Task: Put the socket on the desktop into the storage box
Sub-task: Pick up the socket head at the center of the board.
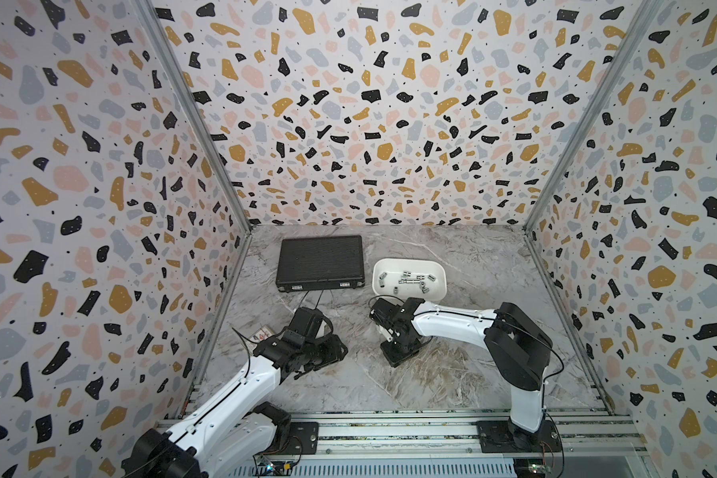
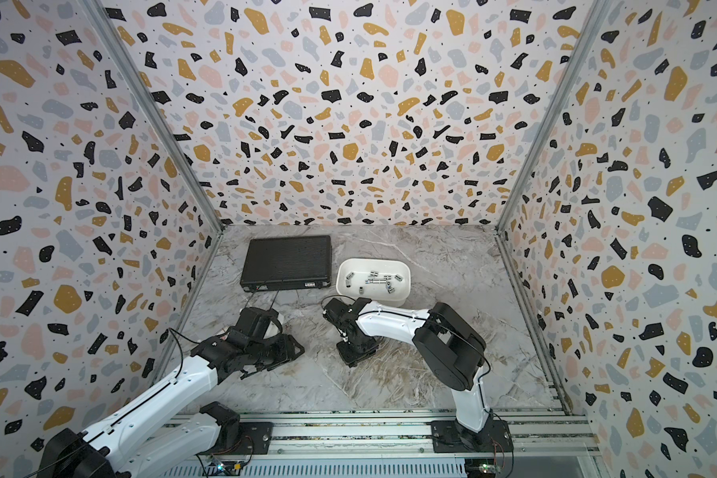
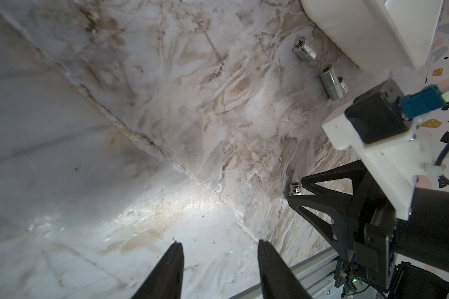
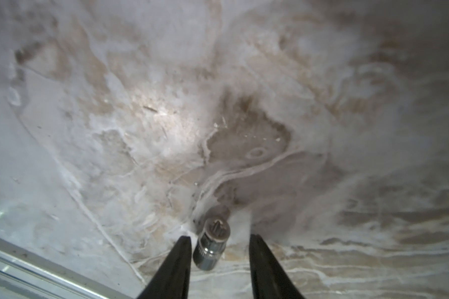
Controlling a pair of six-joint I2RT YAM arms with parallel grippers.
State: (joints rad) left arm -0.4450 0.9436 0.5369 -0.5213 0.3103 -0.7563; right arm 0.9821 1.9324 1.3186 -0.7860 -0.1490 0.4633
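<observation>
A small chrome socket (image 4: 211,243) lies on the marble desktop (image 1: 472,372) between the fingers of my right gripper (image 4: 220,236). It rests against one finger, with a gap to the other, so the jaws stand open around it. The left wrist view shows the same socket (image 3: 294,190) at the right gripper's fingertips. Three more sockets (image 3: 304,49) (image 3: 331,81) lie near the white storage box (image 3: 347,26). In both top views the storage box (image 1: 376,278) (image 2: 340,278) holds several sockets. My left gripper (image 3: 220,242) hovers open and empty over bare desktop.
A black ribbed case (image 1: 320,261) lies shut at the back left, beside the storage box. The right arm (image 1: 452,323) reaches over the desktop in front of the box. A metal rail (image 1: 390,430) runs along the front edge. Patterned walls enclose three sides.
</observation>
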